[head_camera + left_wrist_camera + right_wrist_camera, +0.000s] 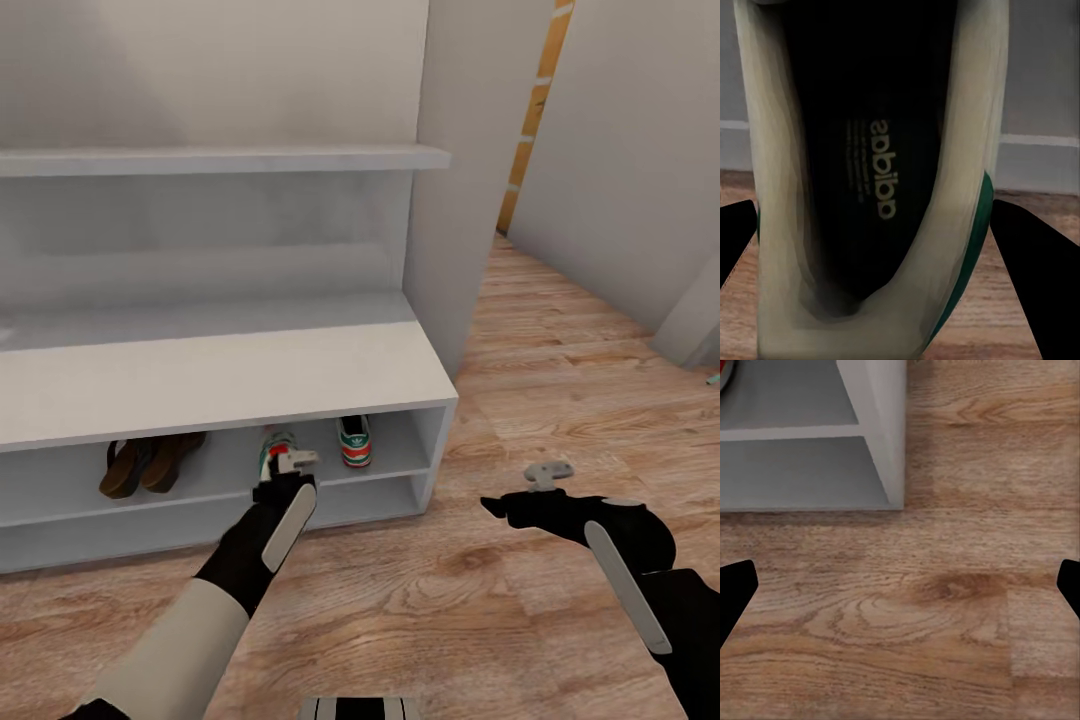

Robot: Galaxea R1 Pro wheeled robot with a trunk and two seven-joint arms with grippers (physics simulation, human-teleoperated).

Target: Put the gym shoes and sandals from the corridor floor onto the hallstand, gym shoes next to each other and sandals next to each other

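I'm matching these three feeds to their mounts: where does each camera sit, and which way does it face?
Head view: on the head, looking down at the white rack, the sandals and both arms, left claw at a gym shoe.
Left wrist view: near the left claw, facing into that gym shoe, dark fingertips either side.
Right wrist view: near the right claw, facing down at the floor by the rack's end; fingertips at the edges.
Shared: the head and left wrist views both show that shoe.

Grey wall (620,150) at right, w/ orange-brown strip (530,120) beside white pillar (470,150).
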